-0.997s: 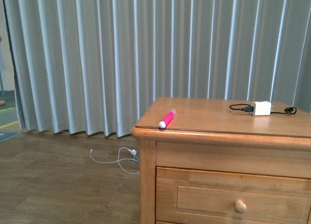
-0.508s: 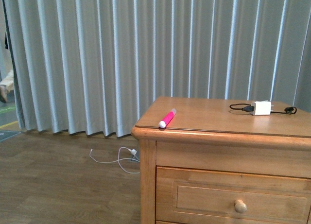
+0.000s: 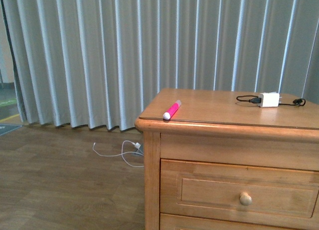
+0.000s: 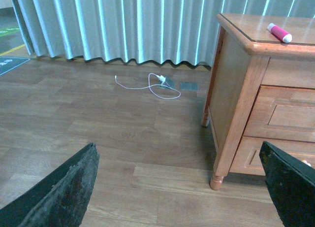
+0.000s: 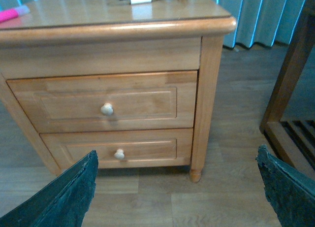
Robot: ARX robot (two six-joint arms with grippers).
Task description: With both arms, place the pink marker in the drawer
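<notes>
Your count of things at this moment

You had one pink marker (image 3: 171, 110), one white charger (image 3: 269, 99), two drawers, upper (image 5: 106, 100) and lower (image 5: 118, 147), two knobs and one floor cable (image 3: 119, 152).

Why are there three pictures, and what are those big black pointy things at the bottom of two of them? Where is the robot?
The robot is taking the pictures itself, so you hardly see it. One camera sits on its body and looks straight at a wooden nightstand. The other two cameras sit on its wrists, one on each arm.

The black shapes are the robot's fingers. Here is a left one and a right one. On each arm the two fingers stand far apart, so the left gripper and the right gripper are open and hold nothing.

On top of the nightstand lies a pink marker near the front corner. Farther back sits a white charger with a black cable. Below is the top drawer, closed, with a round knob. A white cable lies on the floor by the curtain.
</notes>
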